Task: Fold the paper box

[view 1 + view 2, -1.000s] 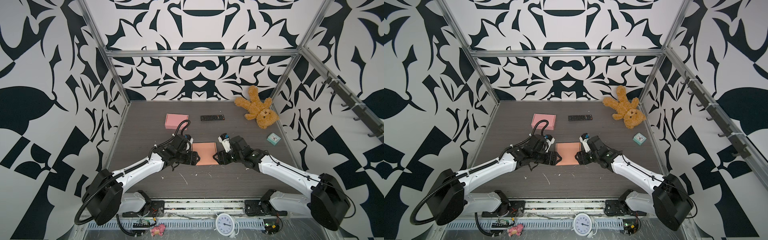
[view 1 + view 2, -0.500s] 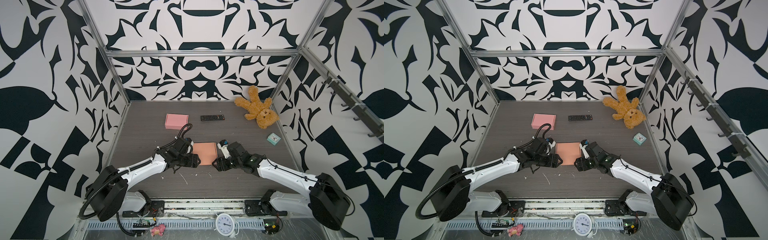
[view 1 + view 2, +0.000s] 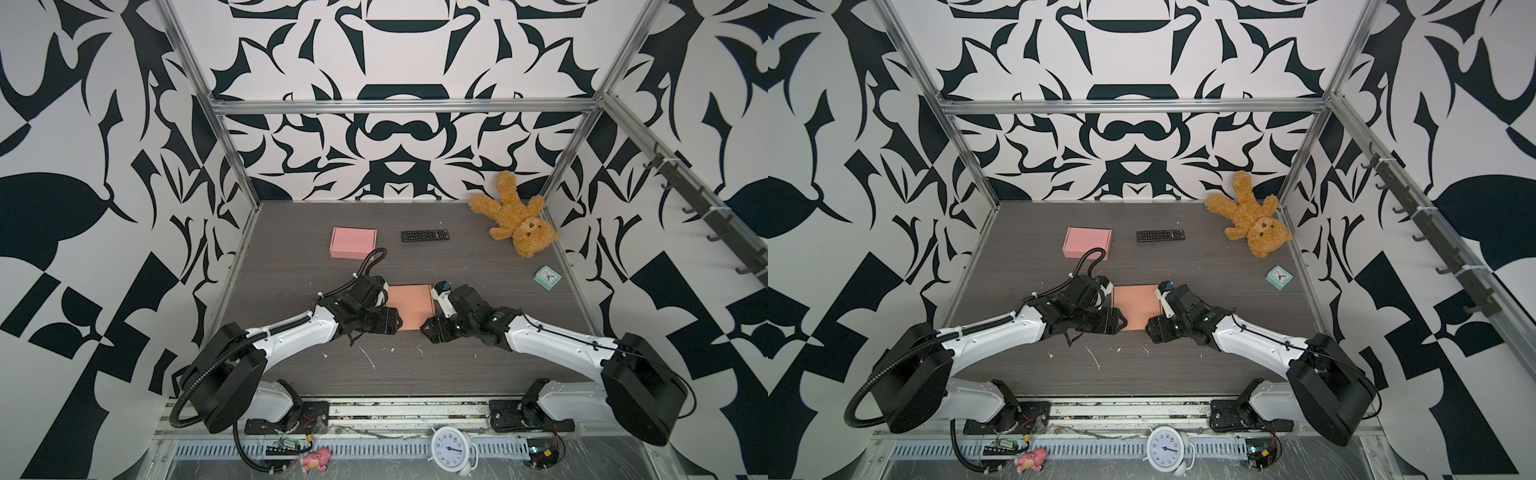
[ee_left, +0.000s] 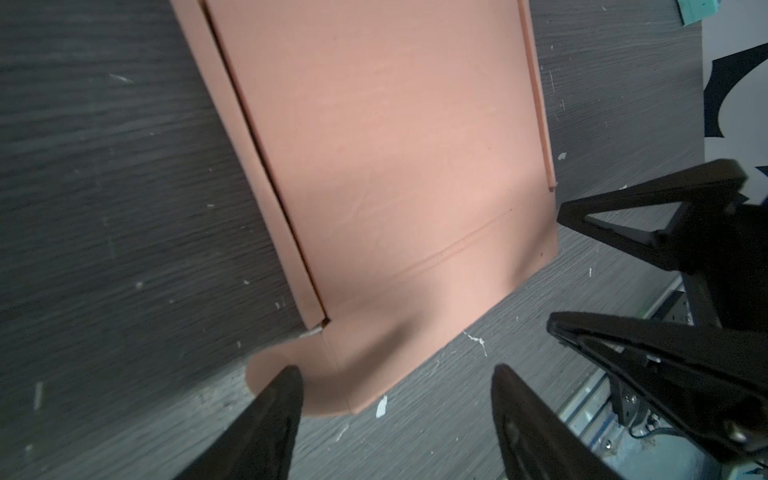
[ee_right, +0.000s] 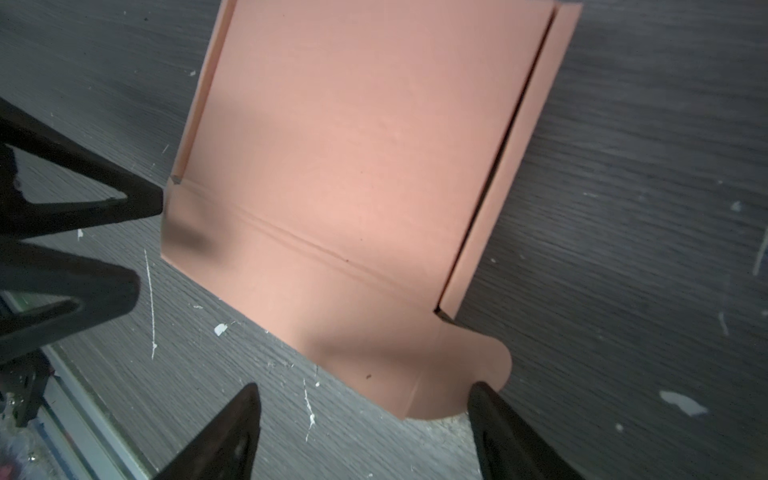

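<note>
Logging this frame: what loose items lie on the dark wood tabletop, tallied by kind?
Paper boxes: 2 (flat salmon cardboard box, folded pink cardboard box)
Black remote control: 1
Brown plush teddy bear: 1
Small teal alarm clock: 1
Total: 5

Salmon-pink paper box [image 3: 411, 305], plain and unprinted, on a dark grey wood-grain surface [image 3: 478, 266] flecked with white. There's a paler pink box [image 3: 353, 242], a black remote [image 3: 424, 235], a golden-brown teddy bear [image 3: 517, 220], a little teal clock [image 3: 547, 277] with a white face. Left arm [image 3: 291, 332] and right arm [image 3: 552, 336] are white with black joints. The walls [image 3: 395, 137] are all bold black-and-white swirls
</note>
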